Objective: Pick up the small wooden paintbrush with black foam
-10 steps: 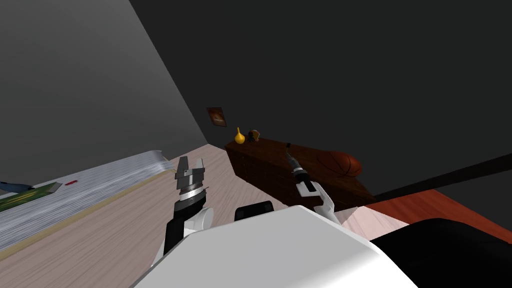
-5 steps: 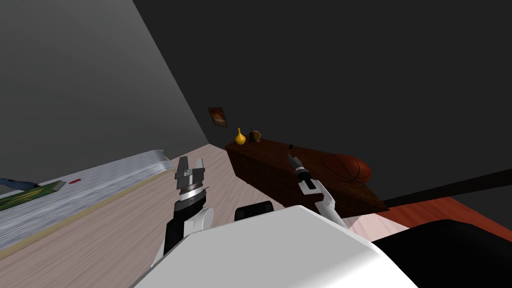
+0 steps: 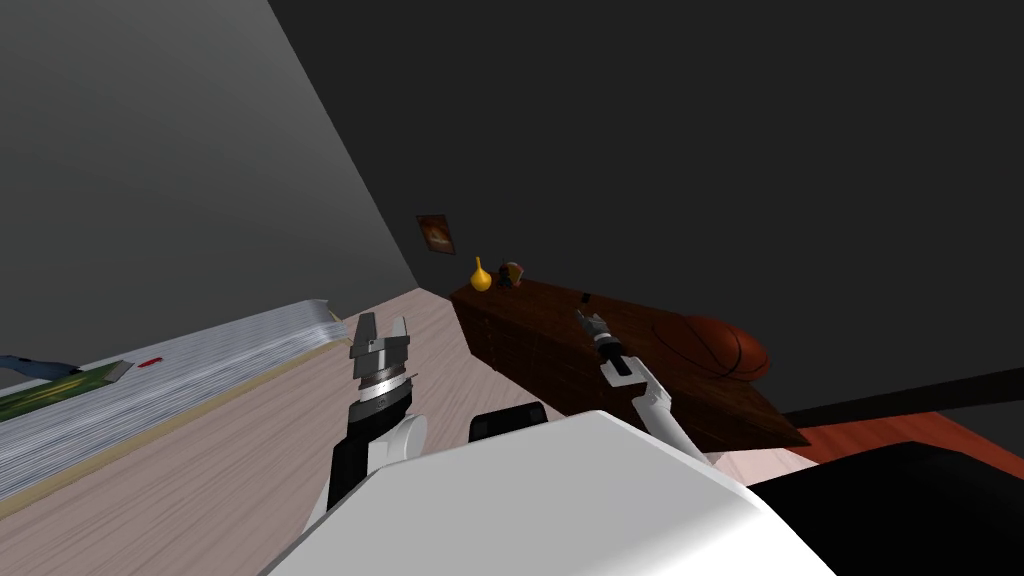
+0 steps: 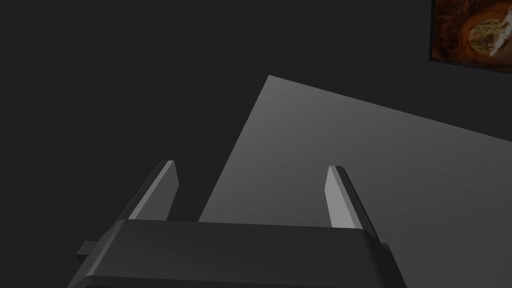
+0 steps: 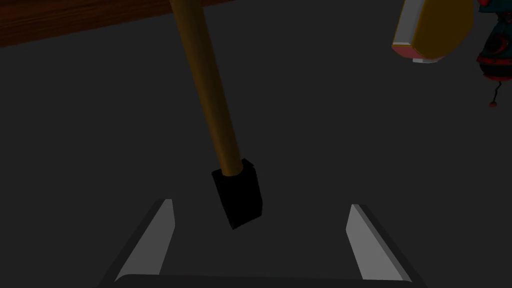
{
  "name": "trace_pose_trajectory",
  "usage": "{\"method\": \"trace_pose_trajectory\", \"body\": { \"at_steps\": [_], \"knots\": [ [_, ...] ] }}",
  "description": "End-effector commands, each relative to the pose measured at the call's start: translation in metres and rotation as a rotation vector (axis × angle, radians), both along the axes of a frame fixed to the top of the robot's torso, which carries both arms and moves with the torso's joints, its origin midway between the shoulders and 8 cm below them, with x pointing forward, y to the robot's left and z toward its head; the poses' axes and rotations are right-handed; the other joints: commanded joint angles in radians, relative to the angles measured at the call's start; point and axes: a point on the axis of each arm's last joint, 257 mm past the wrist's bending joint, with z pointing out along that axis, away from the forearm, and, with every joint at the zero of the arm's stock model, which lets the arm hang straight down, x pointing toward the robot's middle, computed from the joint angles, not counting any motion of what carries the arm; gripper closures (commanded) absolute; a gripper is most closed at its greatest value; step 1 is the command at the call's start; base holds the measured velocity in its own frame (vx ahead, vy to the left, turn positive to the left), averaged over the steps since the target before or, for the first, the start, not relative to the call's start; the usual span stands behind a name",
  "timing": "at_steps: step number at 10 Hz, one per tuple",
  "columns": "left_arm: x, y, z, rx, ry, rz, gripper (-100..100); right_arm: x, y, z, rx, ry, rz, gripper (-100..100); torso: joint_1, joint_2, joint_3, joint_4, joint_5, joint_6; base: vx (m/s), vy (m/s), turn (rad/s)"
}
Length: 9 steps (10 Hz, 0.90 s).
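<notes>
Writing: too small to read on the flat green item [image 3: 50, 395] at the left edge of the head view; its markings stay unclear.

Small paintbrush with brown wooden handle and black foam block [image 5: 220, 115]: seen in the right wrist view just ahead of the right gripper [image 5: 260, 205], with the foam end nearest the fingers and set in the gap between them, touching neither. Handle running away from the gripper towards a strip of brown wood. In the head view, only a small dark tip [image 3: 585, 297] just right of centre, right above the right gripper [image 3: 588, 320], over the top of the long dark brown wooden cabinet [image 3: 540, 335]. Cannot tell how the brush rests there.

Right gripper: fingers spread wide, holding nothing.

Left gripper [image 3: 379, 330]: raised left of centre over the pale wooden floor [image 3: 200, 470], fingers [image 4: 167, 192] well apart, empty.

On the cabinet: orange-brown basketball [image 3: 725, 347] right of the right gripper, well apart from the brush. At the far end, a yellow pear-shaped thing [image 3: 481, 275] and, just beside it, a small brown and orange thing [image 3: 511, 271]. Small framed orange picture [image 3: 434, 233] on the dark wall above them.

In the right wrist view, beyond the fingers and off to one side: a yellow disc with a white and red rim [image 5: 432, 30] and a dark teal figure [image 5: 495, 50].

Along the left of the head view: grey ribbed slab [image 3: 180, 375] bearing the green item and a small red thing [image 3: 148, 362].
</notes>
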Motion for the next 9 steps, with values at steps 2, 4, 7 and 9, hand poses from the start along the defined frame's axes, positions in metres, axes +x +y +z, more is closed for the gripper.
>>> {"method": "trace_pose_trajectory", "body": {
  "at_steps": [2,4,7,9],
  "knots": [
    [0.000,0.000,0.000,0.000,0.000,0.000,0,0.003,-0.012,-0.006,-0.099,0.032,-0.002,-100,0.000,0.000,0.000,0.000,0.000,0.000,0.068,-0.024,0.022],
    [0.000,0.000,0.000,0.000,0.000,0.000,0,0.004,-0.019,-0.009,-0.157,0.052,-0.002,-100,0.000,0.000,0.000,0.000,0.000,0.000,0.063,-0.025,0.022],
    [0.000,0.000,0.000,0.000,0.000,0.000,0,0.005,-0.024,-0.011,-0.197,0.066,-0.003,-100,0.000,0.002,0.001,0.000,0.000,0.000,0.040,-0.018,0.015],
    [0.000,0.000,0.000,0.000,0.000,0.000,0,0.022,-0.022,0.001,-0.208,0.033,0.029,-100,0.002,0.004,0.002,0.001,0.000,0.000,-0.017,0.016,0.042]
  ]
}}
